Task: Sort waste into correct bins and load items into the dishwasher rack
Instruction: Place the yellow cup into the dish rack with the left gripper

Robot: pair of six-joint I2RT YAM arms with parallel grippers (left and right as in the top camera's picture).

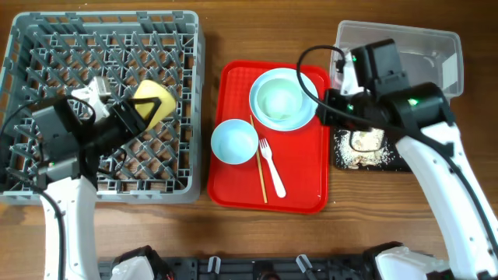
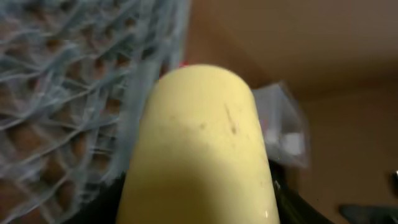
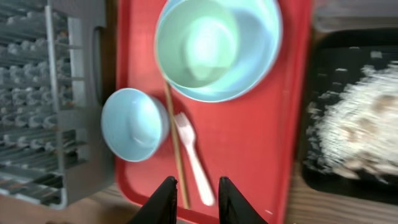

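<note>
My left gripper point(image 1: 138, 111) is shut on the small yellow cup point(image 1: 154, 101), holding it on its side over the grey dishwasher rack point(image 1: 47, 47). The cup point(image 2: 199, 143) fills the left wrist view and hides the fingers. On the red tray point(image 1: 305, 183) lie a large mint bowl point(image 1: 282, 97), a small mint bowl point(image 1: 234, 141), a white fork point(image 1: 272, 167) and chopsticks point(image 1: 258, 159). My right gripper point(image 3: 196, 186) hangs open and empty above the tray's right edge, beside the large mint bowl.
The black tray point(image 1: 389, 163) right of the red tray holds whitish rice-like scraps point(image 1: 366, 146). Behind it, partly under my right arm, stands the clear tub point(image 1: 436, 47). The rack point(image 3: 50, 93) borders the red tray point(image 3: 261, 143) on the left.
</note>
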